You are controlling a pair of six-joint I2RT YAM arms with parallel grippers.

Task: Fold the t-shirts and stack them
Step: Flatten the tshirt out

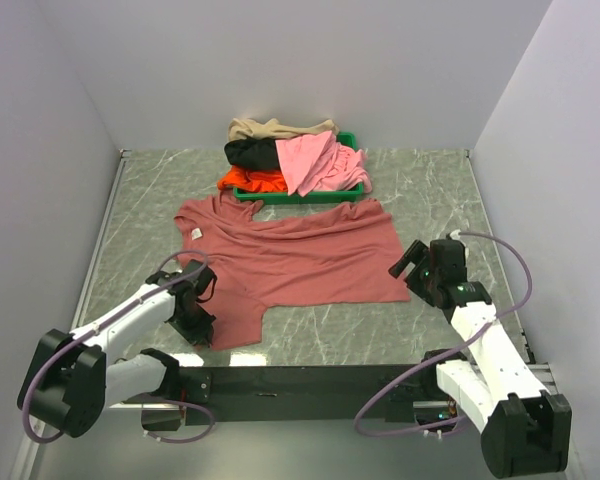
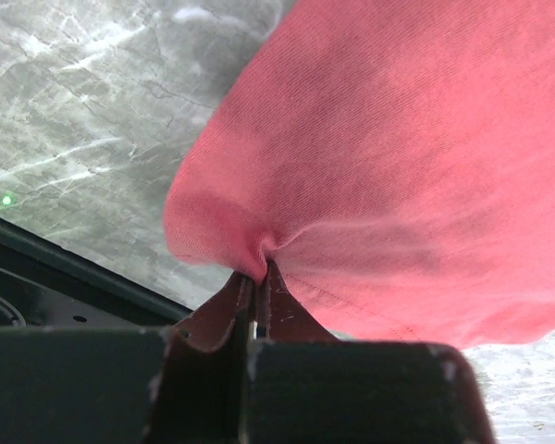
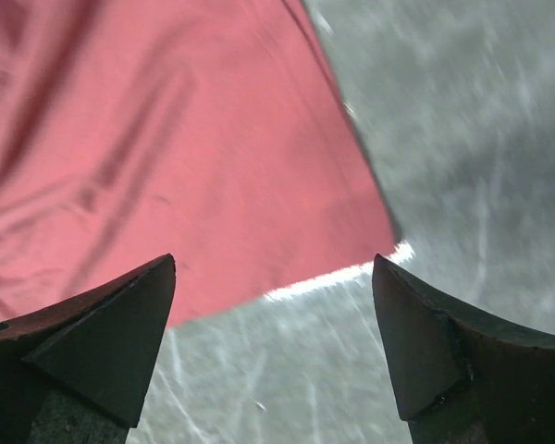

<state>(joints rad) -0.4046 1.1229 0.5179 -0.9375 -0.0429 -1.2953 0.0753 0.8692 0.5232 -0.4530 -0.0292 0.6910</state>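
A dusty brick-red t-shirt (image 1: pixel 290 258) lies spread on the marble table. My left gripper (image 1: pixel 202 322) is shut on its near-left corner, the cloth (image 2: pixel 388 176) bunching into the closed tips (image 2: pixel 259 270). My right gripper (image 1: pixel 408 262) hovers open just off the shirt's near-right corner (image 3: pixel 375 222), nothing between its fingers (image 3: pixel 134 314). Four more t-shirts are piled at the back: tan (image 1: pixel 270 128), black (image 1: pixel 250 152), light pink (image 1: pixel 315 162) and bright orange-red (image 1: pixel 248 181).
A shallow green tray (image 1: pixel 300 194) at the back holds the pile, with cloth spilling over its left side. White walls close in the table on three sides. The arms' black base rail (image 1: pixel 310 380) runs along the near edge.
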